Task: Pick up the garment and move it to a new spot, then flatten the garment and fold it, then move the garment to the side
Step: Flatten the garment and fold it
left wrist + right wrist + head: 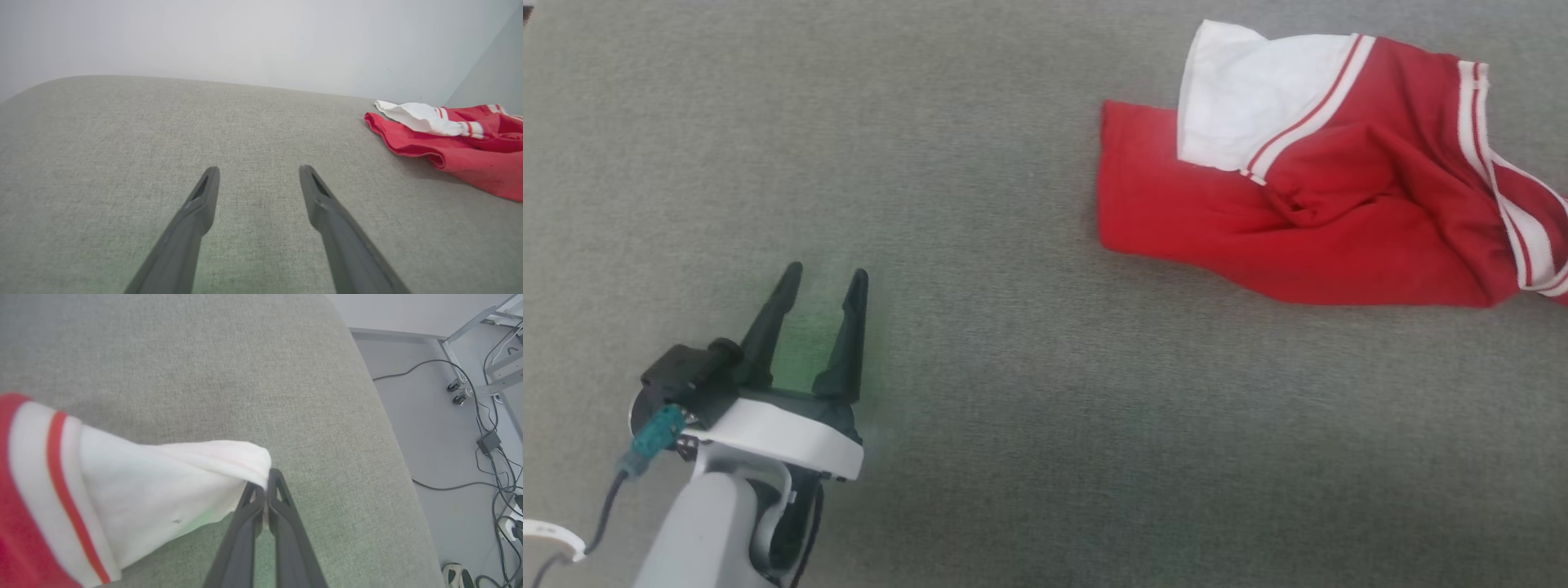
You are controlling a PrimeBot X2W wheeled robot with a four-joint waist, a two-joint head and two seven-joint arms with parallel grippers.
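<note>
The head view looks steeply down from well above the grey woven fabric surface (pixel 1045 367), with the left gripper (pixel 827 273) at lower left and the crumpled red jersey-style garment (pixel 1339 220) with white sleeves at upper right. The left wrist view sits low, facing nearly level along that gripper's fingers across the same surface toward a pale wall (pixel 245 41); it shares the garment (pixel 470 159), at its right edge. The right wrist view, close against the garment's white sleeve behind the right gripper (pixel 266 486), tilts down past the surface's rounded edge to a grey floor (pixel 429 416) with black cables (pixel 449 486).
</note>
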